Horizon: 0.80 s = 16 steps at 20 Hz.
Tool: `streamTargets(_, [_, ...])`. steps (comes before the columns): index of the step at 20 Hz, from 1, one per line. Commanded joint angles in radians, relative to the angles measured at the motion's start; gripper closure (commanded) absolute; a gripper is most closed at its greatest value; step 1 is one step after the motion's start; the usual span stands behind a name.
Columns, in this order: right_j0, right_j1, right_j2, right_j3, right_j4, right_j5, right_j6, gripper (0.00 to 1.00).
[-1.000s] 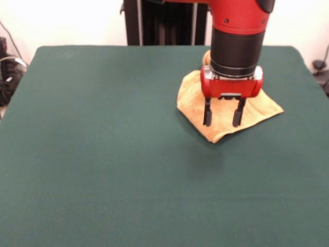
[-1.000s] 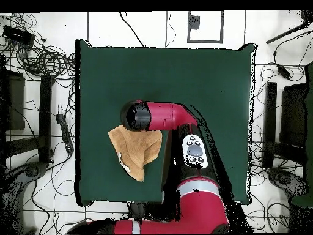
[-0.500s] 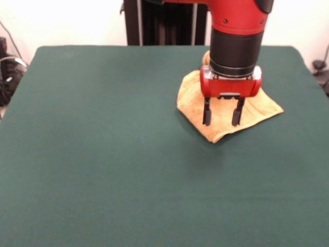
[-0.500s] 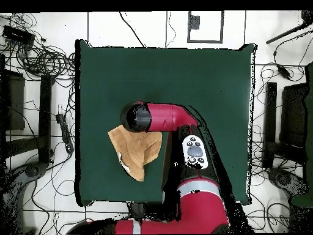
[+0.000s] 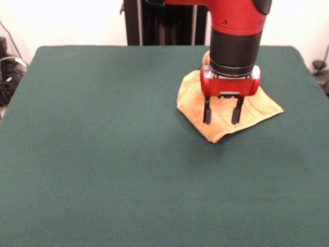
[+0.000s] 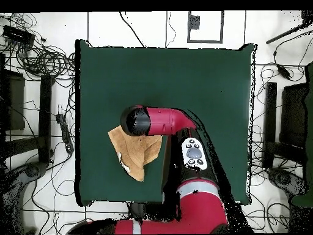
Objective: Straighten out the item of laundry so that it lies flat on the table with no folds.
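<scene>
Front view shows the towel (image 5: 226,110) in a folded heap on the green counter (image 5: 103,154), toward the right side and a bit to the back. Looks like a rough three-cornered shape, with one layer lying over another and a rounded fold at the near tip. Not flat yet.

Right above it hangs the end effector (image 5: 222,122), pointing straight down, two black fingers (image 5: 206,112) spread apart with nothing between them. Tips hang low over the cloth; cannot tell if touching.

Overhead view shows the same towel (image 6: 136,152) near one side edge of the counter (image 6: 202,85), half hidden under the red arm (image 6: 160,120). A small pale patch at one edge, maybe the label.

Probably soft, light and floppy. Bends anywhere, so no good to push. Fuzzy cloth likely grips well and will not slip out. Will not break.

Best to pinch just the top layer, at a loose corner or along a free edge, then lift and pull outward. Grabbing the thick middle would likely pick up both layers and keep the fold.
</scene>
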Motion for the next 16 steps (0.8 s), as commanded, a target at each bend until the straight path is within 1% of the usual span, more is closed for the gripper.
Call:
streamTargets(1, [0.001, 0.063, 0.056, 0.097, -0.065, -0.052, 0.053, 0.00])
streamTargets(4, [-0.002, 0.074, 0.055, 0.096, -0.073, -0.070, 0.057, 0.00])
streamTargets(9, [-0.011, 0.116, 0.063, 0.062, -0.092, -0.094, 0.059, 0.00])
streamTargets(16, [-0.008, 0.145, 0.059, 0.033, -0.101, -0.103, 0.065, 0.00])
